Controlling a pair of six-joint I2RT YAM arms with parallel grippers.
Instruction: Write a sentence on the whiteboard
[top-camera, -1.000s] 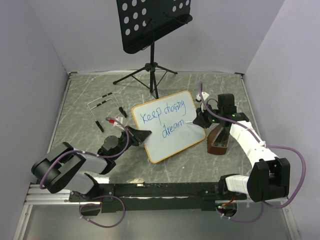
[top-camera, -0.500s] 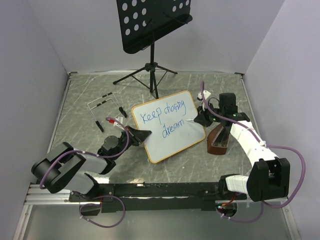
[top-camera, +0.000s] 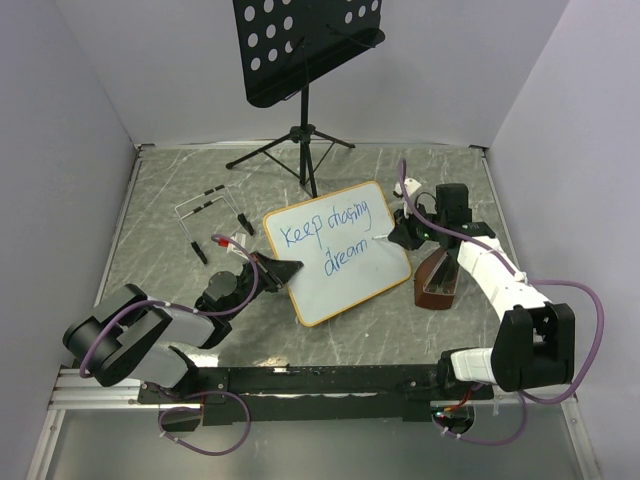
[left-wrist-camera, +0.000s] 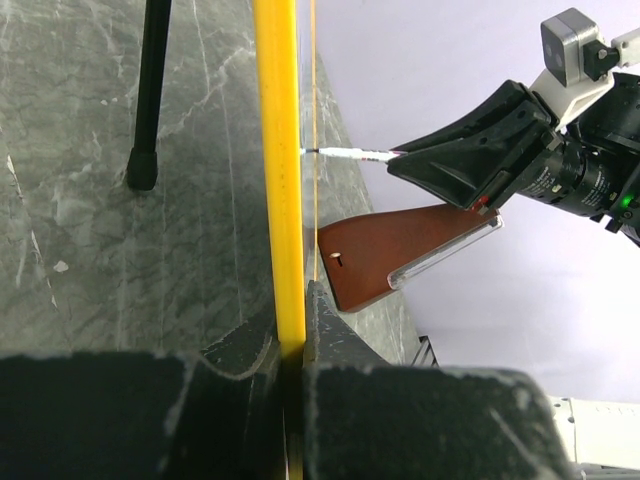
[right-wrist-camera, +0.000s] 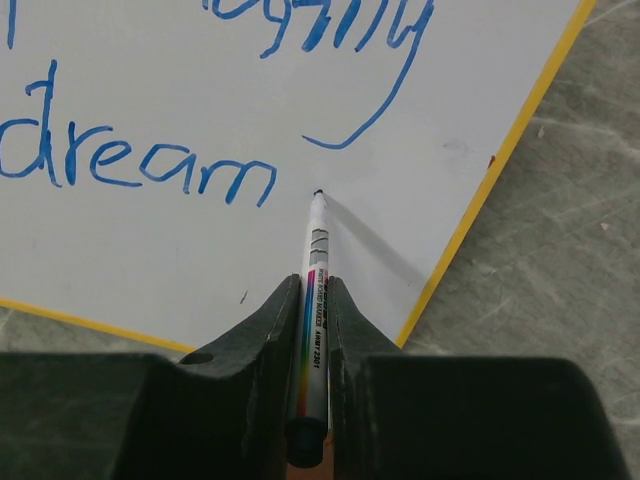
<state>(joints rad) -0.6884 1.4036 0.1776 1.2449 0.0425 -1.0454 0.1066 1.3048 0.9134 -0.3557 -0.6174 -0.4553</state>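
- L gripper (left-wrist-camera: 292, 335) is pinching the whiteboard (top-camera: 345, 285) by its frame edge.
- R gripper (right-wrist-camera: 313, 300) is squeezing the marker (right-wrist-camera: 316, 245).
- It's looking light, stiff, slippy; frame edge prob. best hold.

Your left gripper (left-wrist-camera: 293, 320) and right gripper (right-wrist-camera: 313, 290) were matte black; the 2 arms (top-camera: 490, 270) showed pale links, black joints, purple cables (top-camera: 585, 300).

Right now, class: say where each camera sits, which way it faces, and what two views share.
Top external: above, behind the bases, looking down; both arms, whiteboard.
Left wrist: sighting along the board's edge; left gripper clamps the frame.
Right wrist: facing the board; right gripper holds the marker.
Shared: both wrist views show the marker.
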